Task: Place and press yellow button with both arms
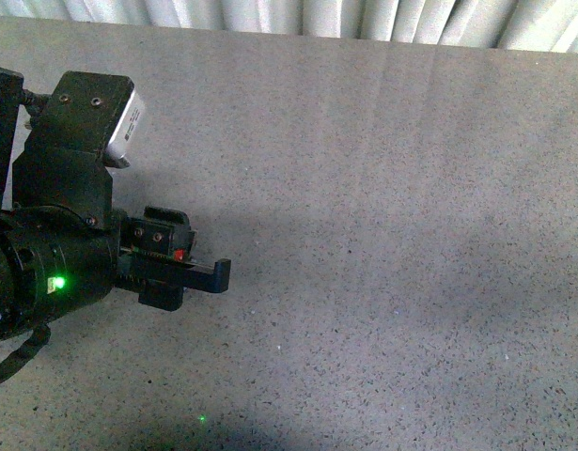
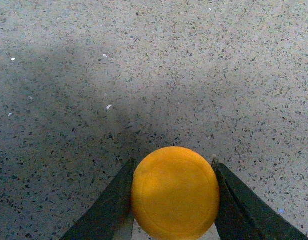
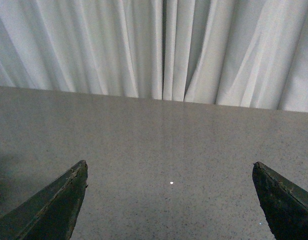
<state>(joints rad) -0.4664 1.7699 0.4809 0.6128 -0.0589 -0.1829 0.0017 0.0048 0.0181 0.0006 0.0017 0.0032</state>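
Plainly the placing is the step in hand: the left fingers [image 2: 106, 207] are closed on the yellow button [image 2: 175, 192], its domed cap pinched between them over the speckled desk [image 2: 143, 60]. I cannot tell whether its base touches. It is best lowered straight and level, and released only once it sits flat. The right fingers [image 3: 56, 202] stand wide apart and empty. They should wait clear, then press the cap's centre.

L hand [image 2: 173, 167] clamped, R hand [image 3: 170, 163] spread (wide)
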